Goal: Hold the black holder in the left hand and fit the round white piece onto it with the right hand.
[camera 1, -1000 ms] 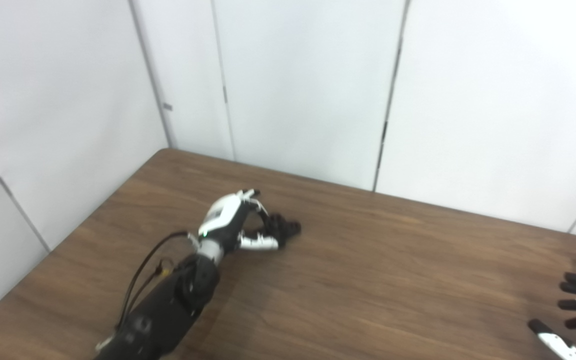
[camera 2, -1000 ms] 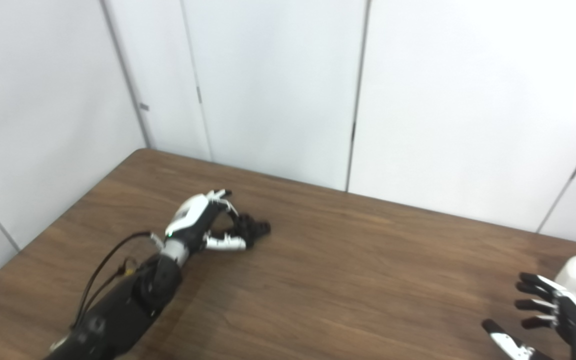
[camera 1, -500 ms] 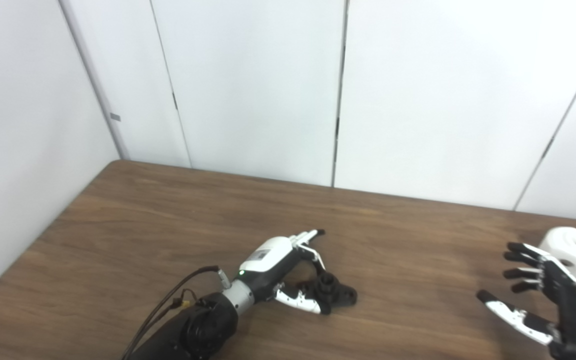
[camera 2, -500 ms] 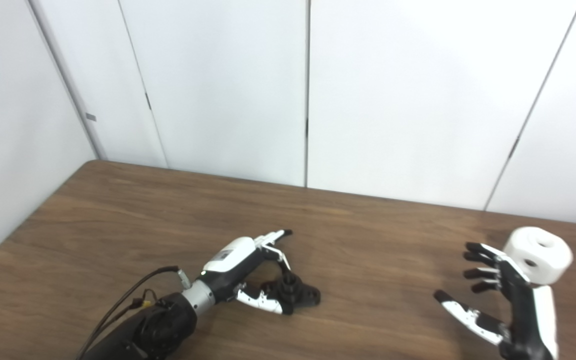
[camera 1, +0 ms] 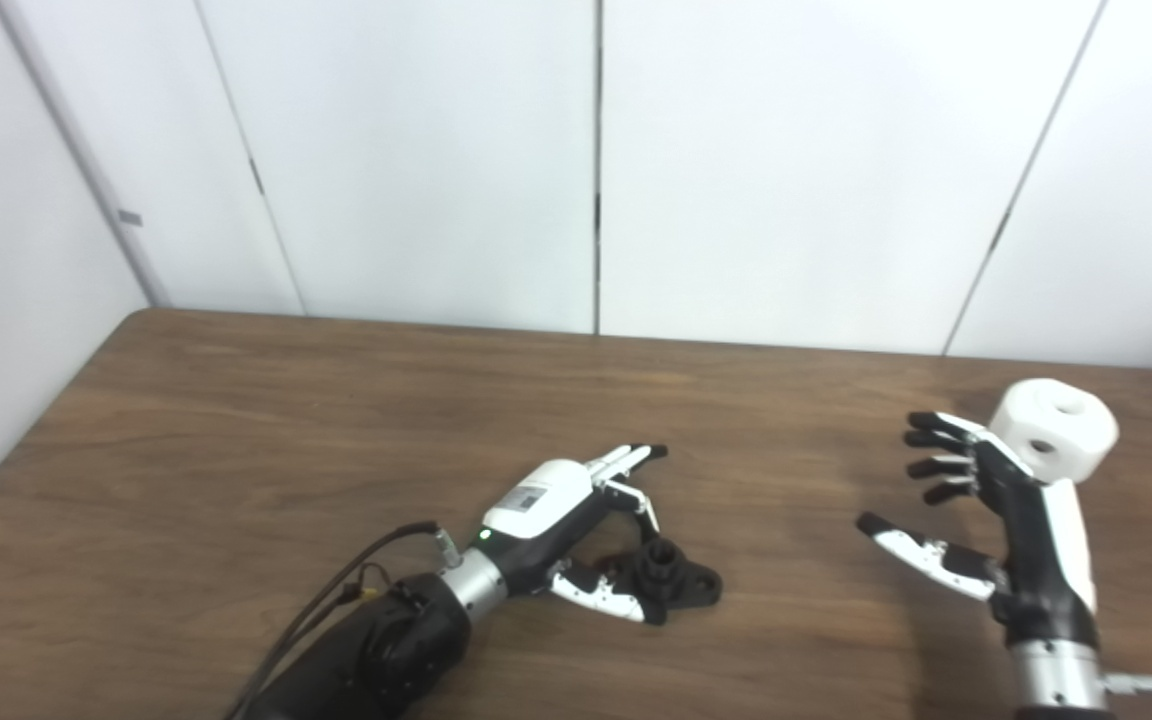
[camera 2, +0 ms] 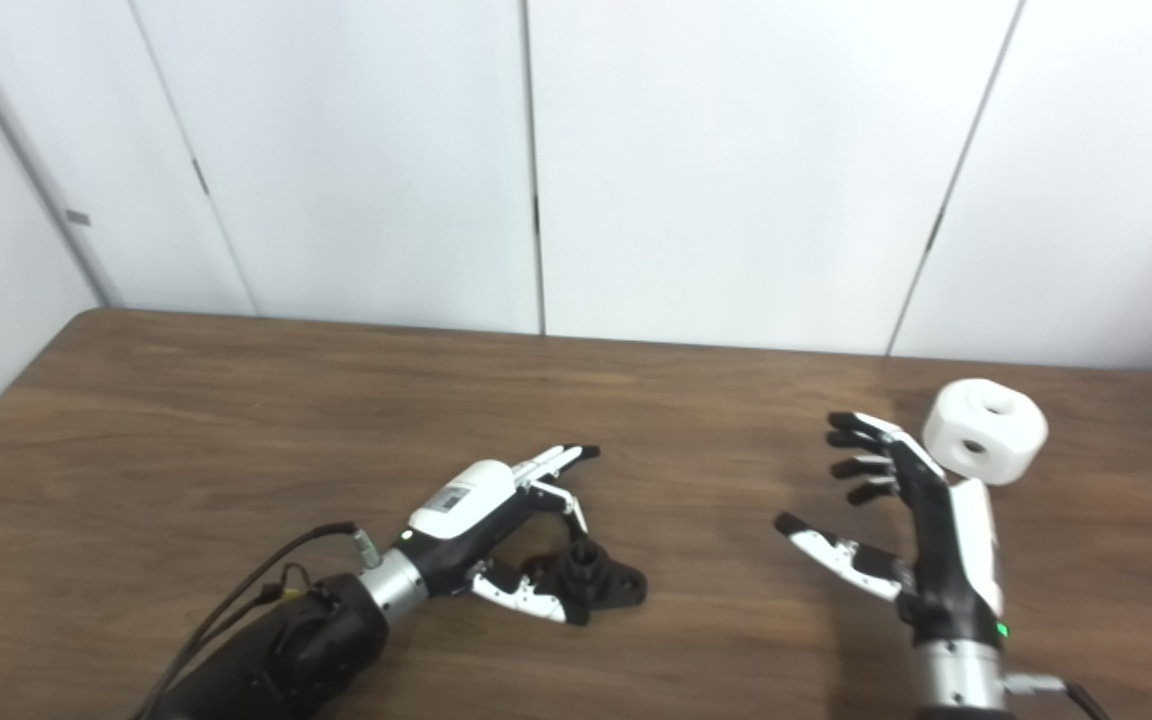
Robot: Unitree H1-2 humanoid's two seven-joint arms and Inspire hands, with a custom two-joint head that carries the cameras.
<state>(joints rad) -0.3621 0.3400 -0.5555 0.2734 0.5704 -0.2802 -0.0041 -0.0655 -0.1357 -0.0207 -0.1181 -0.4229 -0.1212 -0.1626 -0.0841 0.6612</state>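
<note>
We judge the step in hand to be reaching for the round white piece with our right hand. The small black plastic holder with a raised round post (camera 1: 673,580) is held in our left hand near the middle. Our left hand (camera 1: 576,520) arches over it from 9 o'clock, fingers apart and thumb alongside its base. To do this well, we should keep hold of the base, leave the post clear, then grasp the white piece with our right hand. Our right hand (camera 1: 976,520) is spread and empty, upright. The round white plastic piece with holes (camera 1: 1054,428) sits just past it at 1 o'clock. Neither eye view shows a clear gap between piece and right hand; both overlap them.
</note>
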